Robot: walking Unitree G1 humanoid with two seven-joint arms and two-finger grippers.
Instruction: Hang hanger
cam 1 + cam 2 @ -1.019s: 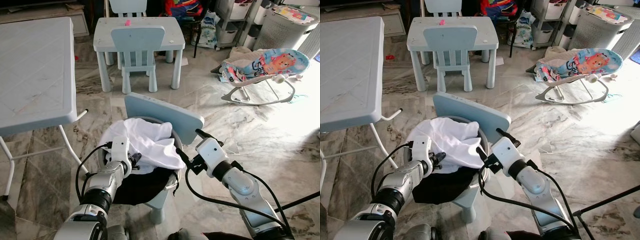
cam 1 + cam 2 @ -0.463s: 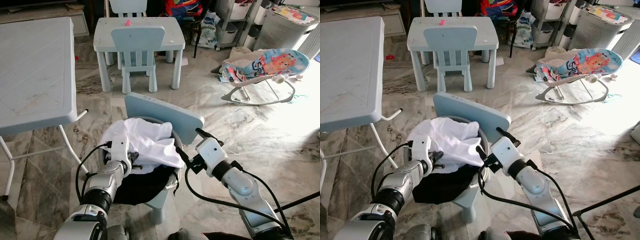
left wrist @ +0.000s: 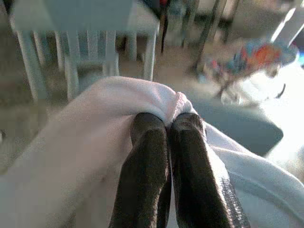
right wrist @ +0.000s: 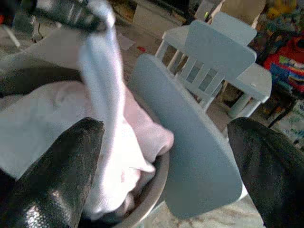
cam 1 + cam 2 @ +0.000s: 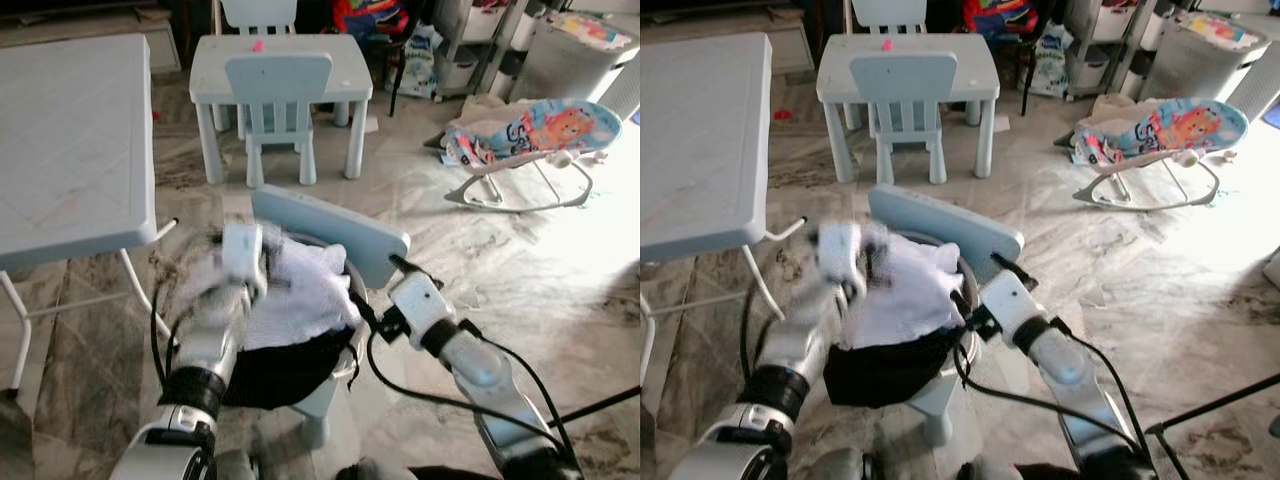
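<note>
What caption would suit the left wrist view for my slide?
Left gripper fingers shut on a fold of white cloth, with a pale blue child's chair blurred behind.

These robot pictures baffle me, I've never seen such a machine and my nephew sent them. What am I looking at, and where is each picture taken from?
It is a humanoid robot with two silver arms, each ending in a gripper of two long black fingers. The two wide pictures come from cameras in its head, looking down. The two close-ups come from cameras on its wrists, looking along the fingers.

Before it stands a small pale-blue child's chair with a pile of white cloth over dark cloth in a round basin. The left gripper is shut, pinching a fold of the white cloth and holding it above the pile. The right gripper is open beside the chair. Behind are a grey folding table, a blue children's table and a colourful baby bouncer.
</note>
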